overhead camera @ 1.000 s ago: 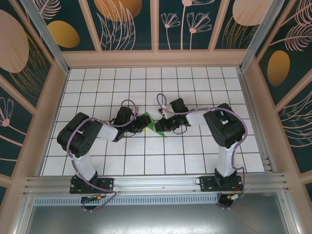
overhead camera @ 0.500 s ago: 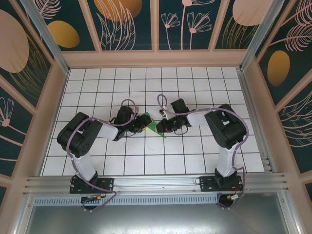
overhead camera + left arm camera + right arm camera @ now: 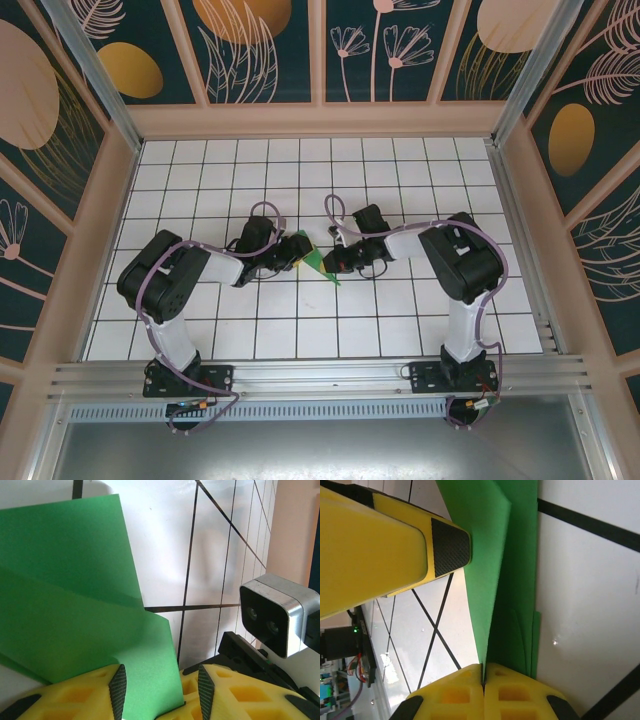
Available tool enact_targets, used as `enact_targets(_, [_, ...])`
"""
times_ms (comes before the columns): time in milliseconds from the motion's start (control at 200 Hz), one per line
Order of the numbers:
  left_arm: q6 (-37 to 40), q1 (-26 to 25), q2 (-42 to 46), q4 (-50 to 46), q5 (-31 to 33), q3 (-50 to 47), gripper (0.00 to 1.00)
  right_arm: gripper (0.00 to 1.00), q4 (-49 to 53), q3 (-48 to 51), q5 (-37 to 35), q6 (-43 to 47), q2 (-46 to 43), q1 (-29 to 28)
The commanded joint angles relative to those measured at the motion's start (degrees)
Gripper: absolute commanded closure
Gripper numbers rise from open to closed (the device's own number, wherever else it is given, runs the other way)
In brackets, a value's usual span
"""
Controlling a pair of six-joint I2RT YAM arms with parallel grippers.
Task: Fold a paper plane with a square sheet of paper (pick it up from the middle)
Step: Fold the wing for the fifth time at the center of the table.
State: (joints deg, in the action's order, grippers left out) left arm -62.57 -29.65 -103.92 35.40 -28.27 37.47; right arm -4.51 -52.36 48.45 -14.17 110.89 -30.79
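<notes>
Green paper (image 3: 319, 263) lies near the middle of the white tiled desk (image 3: 400, 320), between my two grippers, which face each other across it. From overhead I see little of it: a dark green patch with a point toward the near edge, the rest hidden under the arms. The left gripper (image 3: 296, 250) meets it from the left, the right gripper (image 3: 330, 257) from the right.

On the left wrist view the green paper (image 3: 75, 605) shows a crease running across it. The left gripper (image 3: 162, 692) has its jaws partly apart, and a corner of the sheet lies in the gap between the black pads (image 3: 118, 690); I see no pinch there. The right arm's camera (image 3: 275, 615) sits just beyond.

On the right wrist view the right gripper (image 3: 483, 680) has its jaws pressed together. The folded edge of the green paper (image 3: 517, 580) runs straight into the seam, so it grips the sheet. One flap stands up from the desk. A left finger (image 3: 395, 545) reaches in from the upper left, its black pad right at that flap's edge.
</notes>
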Motion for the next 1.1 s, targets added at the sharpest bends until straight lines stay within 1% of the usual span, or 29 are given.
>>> enact_targets(0, [1.43, -0.45, 2.31, 3.29, -0.38, -1.37, 0.54, 1.0, -0.73, 1.76, 1.01, -1.19, 2.6, 0.96])
enact_targets(105, [1.46, -1.38, 2.69, 4.33, -0.86, -1.88, 0.54, 1.0, -0.35, 1.13, 1.45, -1.82, 3.28, 1.06])
enact_targets(320, [2.36, -2.41, 0.12, 1.28, -1.04, -0.13, 0.56, 1.0, 1.08, 0.24, 1.39, -1.87, 4.23, 1.1])
enact_targets(600, [3.54, -2.42, -2.93, -6.02, 1.57, 2.44, 0.58, 1.0, 2.4, 0.09, 0.69, -1.49, 3.69, 1.03])
enact_targets(846, [5.9, -2.43, -3.56, -15.75, 5.9, 4.49, 0.6, 0.85, 5.57, 1.04, 0.25, 0.0, -1.17, 1.43])
enact_targets(916, [6.29, -2.37, -3.73, -16.58, 6.13, 4.54, 0.6, 0.82, 6.16, 2.18, 0.22, 0.35, -2.54, 1.54])
enact_targets(1096, [6.13, -2.43, -4.45, -16.59, 6.02, 4.66, 0.6, 0.81, 5.85, 4.56, -0.48, -0.28, -3.49, 1.61])
